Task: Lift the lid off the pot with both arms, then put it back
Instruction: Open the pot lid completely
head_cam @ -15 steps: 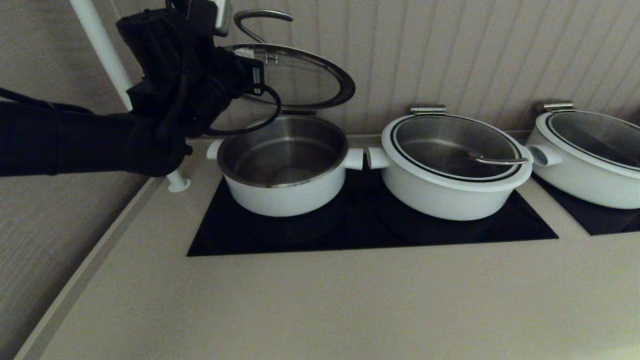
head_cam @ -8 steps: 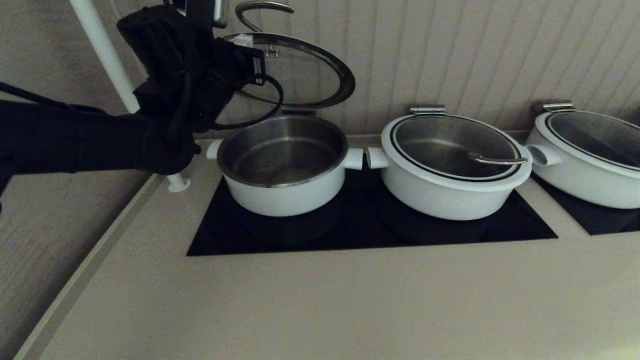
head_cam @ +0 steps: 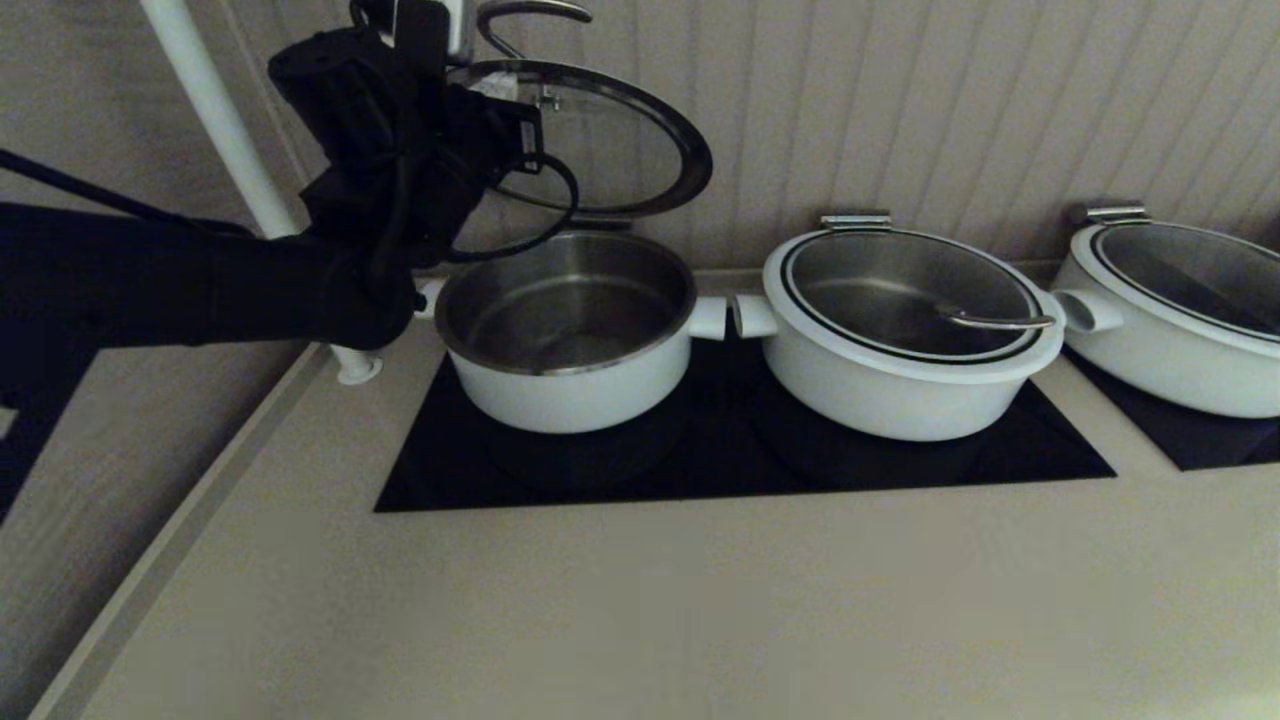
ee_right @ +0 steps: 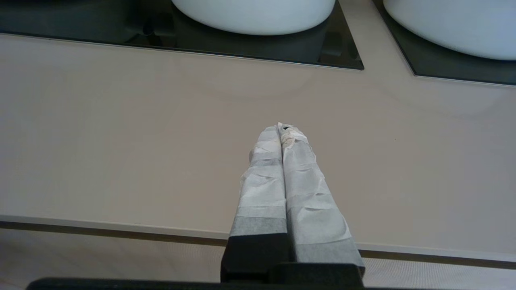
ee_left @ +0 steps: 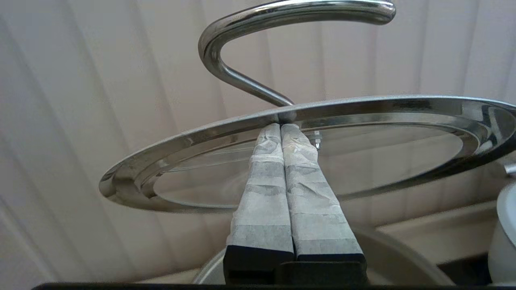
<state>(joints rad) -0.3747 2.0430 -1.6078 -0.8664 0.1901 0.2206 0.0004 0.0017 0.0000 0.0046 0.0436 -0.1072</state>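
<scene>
The pot (head_cam: 565, 372) stands open on the left of the black cooktop (head_cam: 740, 455). Its glass lid (head_cam: 610, 140) is raised above it, tilted up from its back edge, with the steel loop handle (head_cam: 530, 14) on top. My left gripper (head_cam: 488, 84) is shut, and its tips press against the underside of the lid's rim just below the handle's foot. In the left wrist view the gripper (ee_left: 281, 128) meets the rim of the lid (ee_left: 383, 106) under the handle (ee_left: 290, 14). My right gripper (ee_right: 282, 128) is shut and empty over the bare counter near its front edge, out of the head view.
Two wider white pots with their lids on stand to the right (head_cam: 905, 335) and far right (head_cam: 1180, 315). A white pole (head_cam: 225, 140) rises at the counter's back left beside my left arm. A panelled wall is close behind the lid.
My left arm has moved right and a little up, and the lid has tipped slightly higher. The pots have not moved.
</scene>
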